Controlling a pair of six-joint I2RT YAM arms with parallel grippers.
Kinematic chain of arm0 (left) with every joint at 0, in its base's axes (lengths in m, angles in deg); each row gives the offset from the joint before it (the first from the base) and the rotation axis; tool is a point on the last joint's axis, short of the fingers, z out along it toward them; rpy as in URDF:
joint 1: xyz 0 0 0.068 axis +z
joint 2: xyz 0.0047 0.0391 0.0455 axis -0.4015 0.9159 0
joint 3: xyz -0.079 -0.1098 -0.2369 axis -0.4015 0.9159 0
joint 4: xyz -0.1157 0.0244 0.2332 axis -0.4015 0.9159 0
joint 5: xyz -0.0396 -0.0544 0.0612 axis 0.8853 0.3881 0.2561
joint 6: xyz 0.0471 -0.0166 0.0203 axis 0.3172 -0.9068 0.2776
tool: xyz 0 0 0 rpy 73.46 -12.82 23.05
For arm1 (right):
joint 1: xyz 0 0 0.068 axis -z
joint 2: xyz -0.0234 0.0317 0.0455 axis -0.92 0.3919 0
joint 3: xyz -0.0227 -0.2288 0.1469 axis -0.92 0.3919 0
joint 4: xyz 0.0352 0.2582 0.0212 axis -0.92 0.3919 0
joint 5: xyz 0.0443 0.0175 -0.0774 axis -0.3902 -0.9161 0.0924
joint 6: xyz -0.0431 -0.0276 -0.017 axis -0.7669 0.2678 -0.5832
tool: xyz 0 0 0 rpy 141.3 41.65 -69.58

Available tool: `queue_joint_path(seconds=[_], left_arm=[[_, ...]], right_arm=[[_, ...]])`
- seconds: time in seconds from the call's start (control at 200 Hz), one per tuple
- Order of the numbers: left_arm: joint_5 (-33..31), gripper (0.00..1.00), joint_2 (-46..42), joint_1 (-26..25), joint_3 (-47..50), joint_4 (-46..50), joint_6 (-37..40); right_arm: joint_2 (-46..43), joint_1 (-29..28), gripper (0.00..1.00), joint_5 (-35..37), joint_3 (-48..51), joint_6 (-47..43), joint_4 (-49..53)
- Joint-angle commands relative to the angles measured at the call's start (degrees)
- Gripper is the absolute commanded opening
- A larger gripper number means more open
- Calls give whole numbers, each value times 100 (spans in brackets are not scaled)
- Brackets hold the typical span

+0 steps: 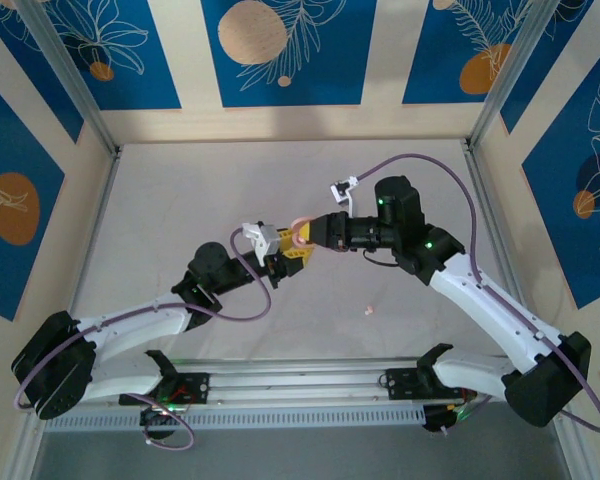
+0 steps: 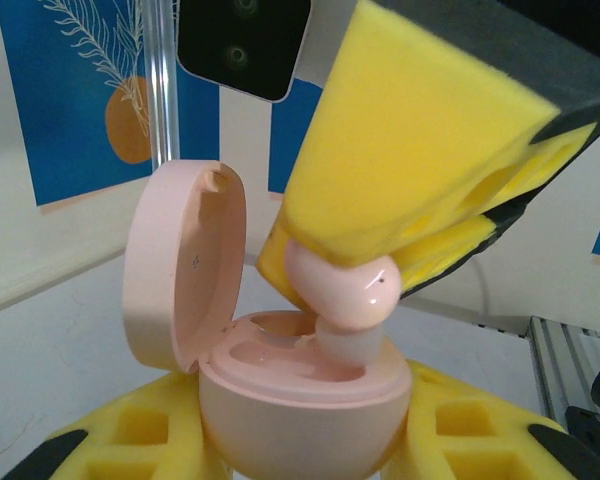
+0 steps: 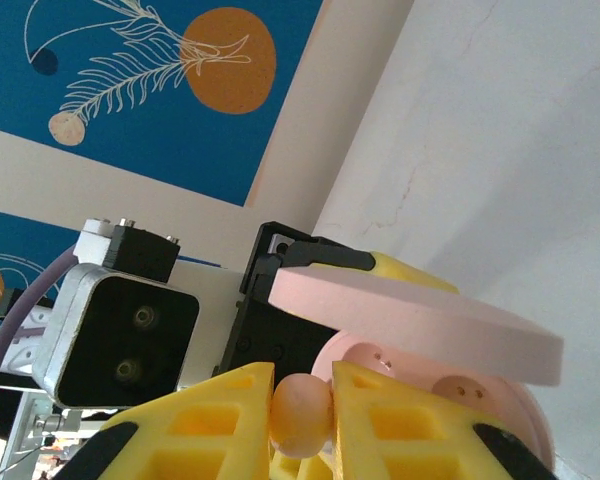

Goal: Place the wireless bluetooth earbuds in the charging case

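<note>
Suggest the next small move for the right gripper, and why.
Probably ease the right gripper a touch towards the case's sockets, without opening it yet. It is shut on the small pink plastic earbud, whose stem looks still outside the sockets of the open pink oval charging case, with its rounded head above the rim, so it seems unseated. The left gripper holds the case's base.

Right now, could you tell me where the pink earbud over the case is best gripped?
I'd grip the pink earbud by its rounded head, coming from the side opposite the raised lid, as the right gripper does: its stem points towards the sockets of the pink case and must stay free.
</note>
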Motion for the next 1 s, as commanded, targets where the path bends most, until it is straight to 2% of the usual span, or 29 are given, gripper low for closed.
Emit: queue_joint_path(seconds=[0.0, 0.515, 0.995], left_arm=[[117, 18, -113, -77, -35, -185, -7], [-27, 18, -216, -84, -15, -211, 35], [25, 18, -200, -92, -73, -176, 53]], right_arm=[[58, -56, 21, 116, -145, -155, 109], [307, -215, 22, 249, -519, -430, 1014], [435, -241, 26, 478, -828, -564, 1655]])
